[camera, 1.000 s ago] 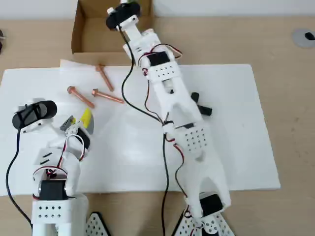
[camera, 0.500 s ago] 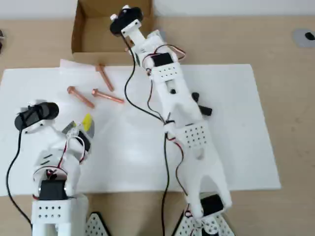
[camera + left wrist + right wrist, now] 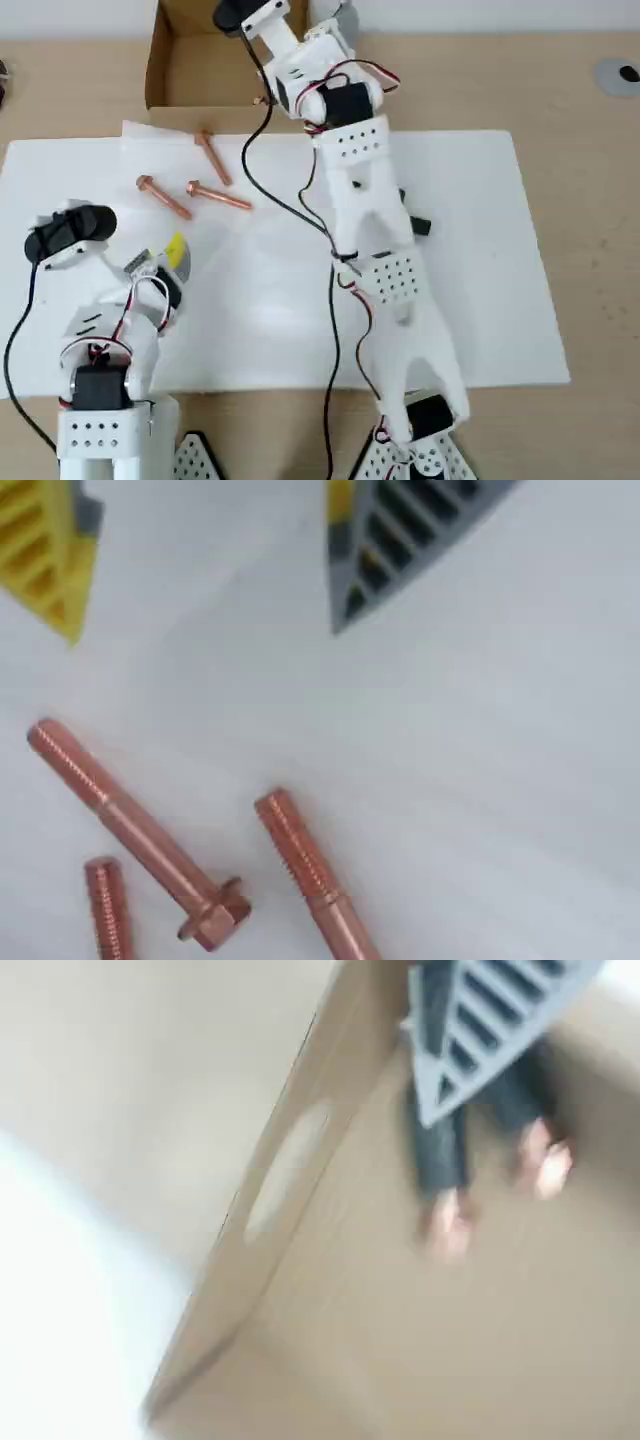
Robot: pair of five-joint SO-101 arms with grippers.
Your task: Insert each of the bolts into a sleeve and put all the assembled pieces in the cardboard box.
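Three bolts (image 3: 140,835) lie just beyond the spread left claw (image 3: 205,625).

A light wooden table (image 3: 585,210) carries a white sheet (image 3: 480,320) spread flat across its middle. A pale wall (image 3: 480,14) runs along its far edge. By the right edge sits a grey disc (image 3: 612,76), perhaps a cable port.

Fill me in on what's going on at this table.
The right arm is stretched over the cardboard box. Its wrist view shows what look like assembled pieces inside, though they are blurred. The left gripper hangs open above three loose bolts on the white sheet. Dark sleeves lie beside the right arm, so those bolts are not yet assembled.
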